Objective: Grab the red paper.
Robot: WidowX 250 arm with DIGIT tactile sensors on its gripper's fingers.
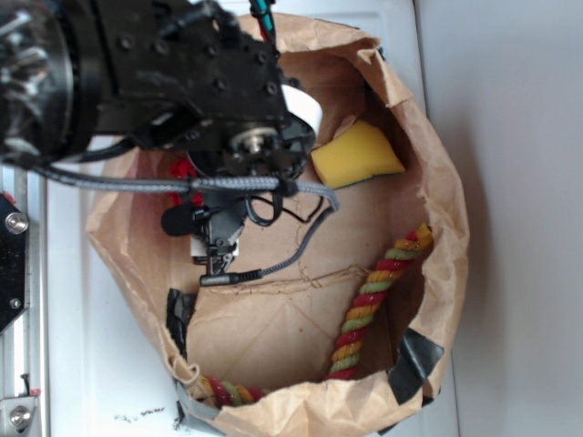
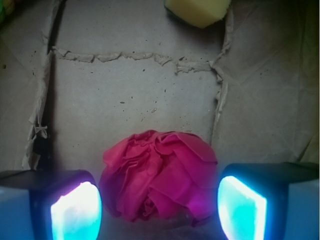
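Note:
In the wrist view the red paper [image 2: 160, 175], a crumpled rosette-like wad, lies on the brown paper floor between my fingers. My gripper [image 2: 159, 210] is open, with the glowing left pad [image 2: 75, 212] just off the wad's left side and the right pad [image 2: 241, 210] just off its right side. I cannot tell whether either pad touches it. In the exterior view only a sliver of the red paper [image 1: 182, 170] shows under the black arm [image 1: 182, 73], which hides the fingers.
Everything sits inside a rolled-down brown paper bag [image 1: 442, 191]. A yellow sponge [image 1: 357, 155] lies at the back, seen also as the sponge [image 2: 197, 10] ahead of the wad. A red-yellow-green rope [image 1: 378, 296] runs along the right wall. Black tape [image 1: 414, 360] patches the rim.

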